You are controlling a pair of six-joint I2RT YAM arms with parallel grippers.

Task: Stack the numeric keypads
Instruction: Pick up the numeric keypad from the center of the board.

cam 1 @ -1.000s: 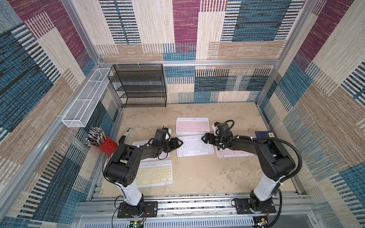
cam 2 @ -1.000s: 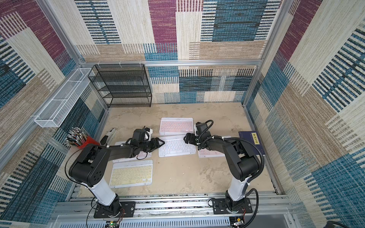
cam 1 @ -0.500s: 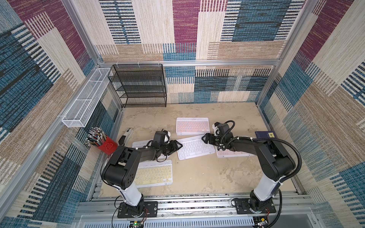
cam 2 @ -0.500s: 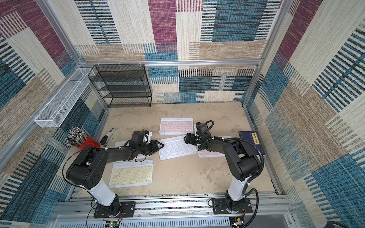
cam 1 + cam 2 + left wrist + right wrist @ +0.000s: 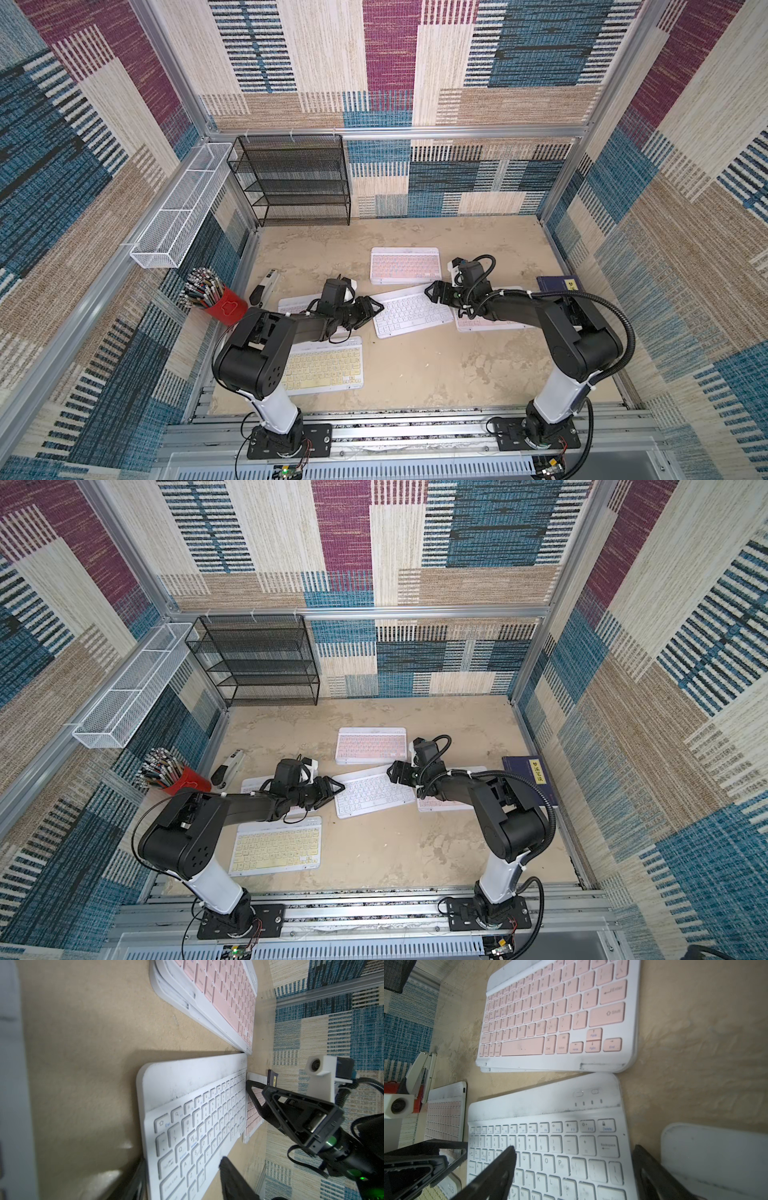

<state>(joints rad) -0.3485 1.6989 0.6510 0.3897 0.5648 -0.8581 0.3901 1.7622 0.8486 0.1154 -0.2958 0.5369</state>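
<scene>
Cataloguing the tabletop (image 5: 419, 376), with every place given from the white keypad (image 5: 412, 315), which lies askew at mid-table.

- left gripper (image 5: 371, 311): at the white keypad's end on the left arm's side. Jaws spread, one finger (image 5: 232, 1180) over the keys and the other along the edge. Whether either touches cannot be told.
- right gripper (image 5: 432, 294): at the back corner of the opposite end. Jaws spread wide, that end of the keys between them, nothing pinched.
- pink keypad (image 5: 405, 266): just behind the white keypad, toward the back wall, lying on at least one more white slab of like outline. The white keypad's back corner comes right up to it.
- second pink keypad (image 5: 296, 302): beside the white keypad on the left arm's side, mostly hidden under that arm.
- third pink keypad (image 5: 478, 325): beside it on the right arm's side, partly under that arm.
- yellow keypad (image 5: 322, 366): in front, toward the left arm's base, apart from the white keypad.
- stapler (image 5: 263, 287): beyond the second pink keypad.
- red cup of pencils (image 5: 222, 309): farther out than the stapler.
- dark blue book (image 5: 559, 284): beyond the third pink keypad.
- black mesh shelf (image 5: 299, 183): well behind, against the back wall.
</scene>
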